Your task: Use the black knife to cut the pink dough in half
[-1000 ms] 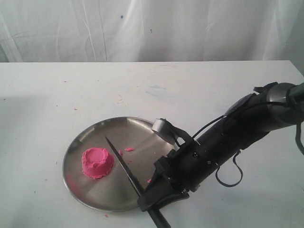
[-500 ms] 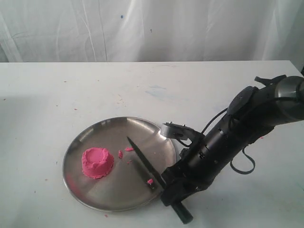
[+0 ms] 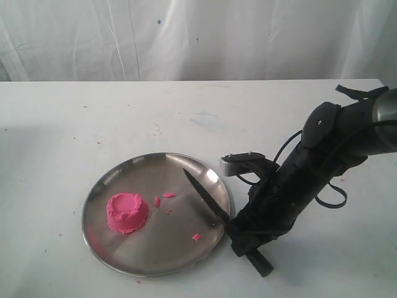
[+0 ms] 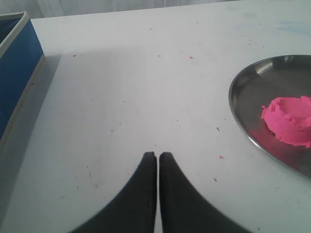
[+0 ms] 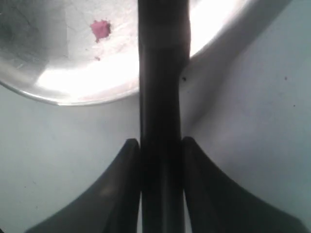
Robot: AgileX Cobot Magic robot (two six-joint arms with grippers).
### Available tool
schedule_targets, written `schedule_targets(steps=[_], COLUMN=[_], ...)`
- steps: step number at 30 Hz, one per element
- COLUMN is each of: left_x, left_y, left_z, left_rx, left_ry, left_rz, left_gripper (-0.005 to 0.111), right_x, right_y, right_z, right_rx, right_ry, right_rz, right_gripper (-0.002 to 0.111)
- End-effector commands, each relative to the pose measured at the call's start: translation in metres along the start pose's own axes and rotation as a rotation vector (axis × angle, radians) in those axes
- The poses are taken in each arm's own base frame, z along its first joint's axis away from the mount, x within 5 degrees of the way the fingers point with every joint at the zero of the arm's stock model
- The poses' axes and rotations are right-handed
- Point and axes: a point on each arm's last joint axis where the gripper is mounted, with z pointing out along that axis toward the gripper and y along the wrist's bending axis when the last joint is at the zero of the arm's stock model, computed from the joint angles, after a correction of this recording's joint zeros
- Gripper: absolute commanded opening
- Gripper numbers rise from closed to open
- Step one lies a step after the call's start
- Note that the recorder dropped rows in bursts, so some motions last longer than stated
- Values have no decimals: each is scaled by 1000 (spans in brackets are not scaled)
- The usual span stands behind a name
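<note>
Right gripper (image 3: 245, 241) is pinching the handle of the slim all-black knife (image 3: 209, 202), one finger pressing on each side, while the pointed blade is reaching over the closest rim of the round steel plate (image 3: 155, 251). Doing this cut well is probably going to mean carrying the blade across the plate, centring its edge over the dented top and pressing straight down. Farther off, the bright pink rounded dough lump (image 3: 127, 212) is sitting whole on the plate's far side, well apart from the blade tip.
</note>
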Motion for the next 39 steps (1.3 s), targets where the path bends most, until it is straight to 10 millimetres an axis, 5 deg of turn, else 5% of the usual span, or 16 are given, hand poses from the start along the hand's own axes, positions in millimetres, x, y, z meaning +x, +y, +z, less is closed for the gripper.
schedule_targets(steps=[1, 8, 13, 22, 39], left_x=[0, 0, 0, 0, 0], left_y=[0, 0, 0, 0, 0], left_z=[0, 0, 0, 0, 0], left_rx=[0, 0, 0, 0, 0], left_ry=[-7, -7, -7, -7, -7], left_rz=[6, 6, 6, 6, 6], left_gripper=[9, 9, 9, 9, 9], right_x=[-9, -23, -34, -50, -51], right_y=[1, 10, 14, 35, 31], right_z=[-8, -21, -25, -8, 5], right_rx=[10, -1, 153, 301, 323], right_ry=[-21, 14, 93, 195, 234], right_rz=[-27, -109, -157, -265, -293], right_gripper=[0, 0, 0, 0, 6])
